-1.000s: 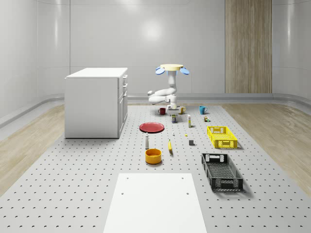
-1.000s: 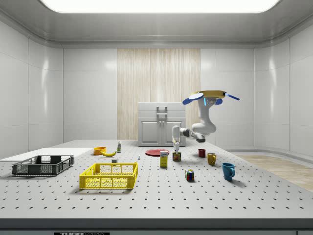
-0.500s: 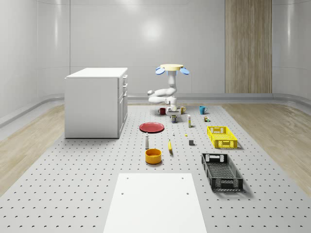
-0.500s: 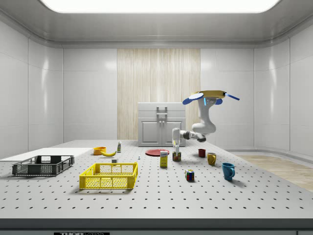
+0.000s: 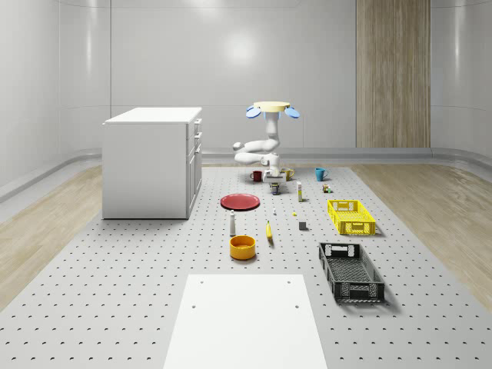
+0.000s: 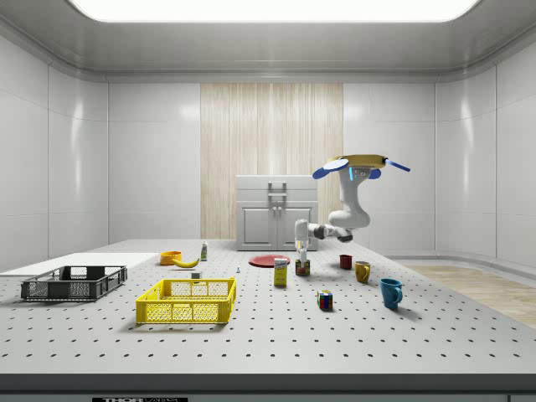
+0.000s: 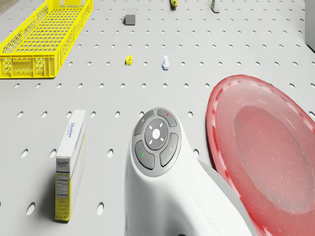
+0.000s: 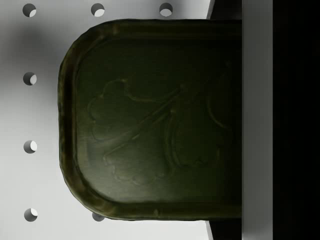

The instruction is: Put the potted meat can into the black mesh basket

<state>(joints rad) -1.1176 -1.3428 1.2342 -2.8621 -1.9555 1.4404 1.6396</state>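
One finger (image 8: 280,120) stands on each side of the potted meat can (image 8: 150,120), right at its edge; whether the gripper (image 6: 301,253) grips it cannot be told. The can stands on the perforated table (image 5: 138,284), under the gripper, well apart from the black mesh basket (image 5: 350,270).

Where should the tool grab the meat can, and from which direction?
From straight above, across its two long flat sides. The meat can stands upright on the table with its rounded-rectangle lid facing up, directly under the tool.
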